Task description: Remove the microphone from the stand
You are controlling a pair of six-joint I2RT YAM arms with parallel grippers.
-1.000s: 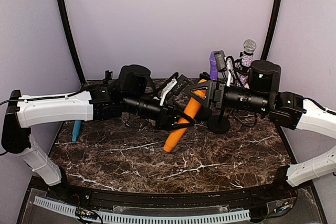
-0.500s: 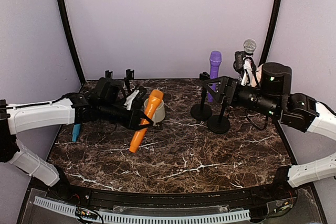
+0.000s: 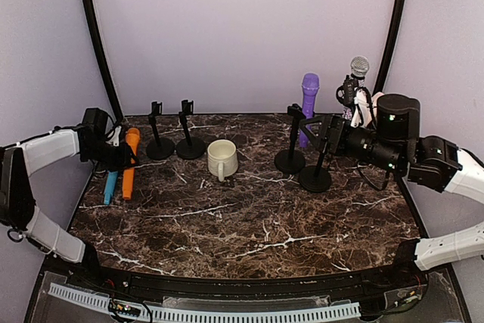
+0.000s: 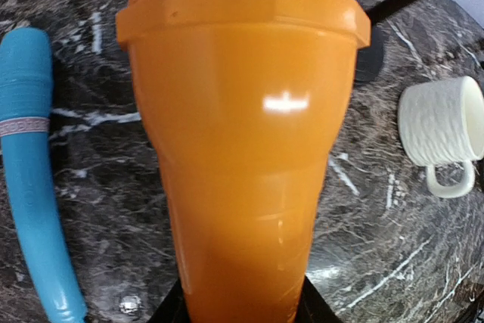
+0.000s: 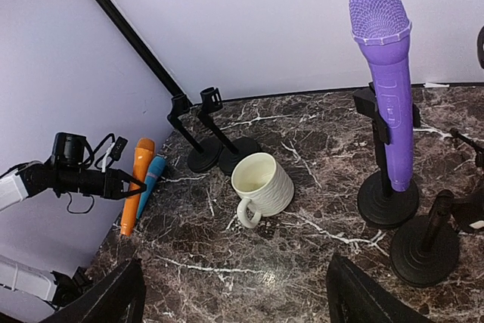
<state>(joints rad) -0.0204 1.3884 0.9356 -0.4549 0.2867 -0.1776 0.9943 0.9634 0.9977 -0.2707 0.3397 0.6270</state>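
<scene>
Now the orange plastic microphone (image 3: 127, 179) is clear of any stand, clamped in the left gripper (image 3: 116, 154) at the left edge of the dark marble table (image 3: 249, 217). Its long axis runs near-to-far, mesh head toward the back wall, just beside the blue microphone (image 3: 111, 187) lying parallel. Whether it rests on the tabletop cannot be told. Across the way, the right gripper (image 5: 234, 277) has its jaws wide apart and is the arm nearer the purple microphone (image 5: 386, 88), which is upright in its black round-based stand (image 5: 387, 202).
</scene>
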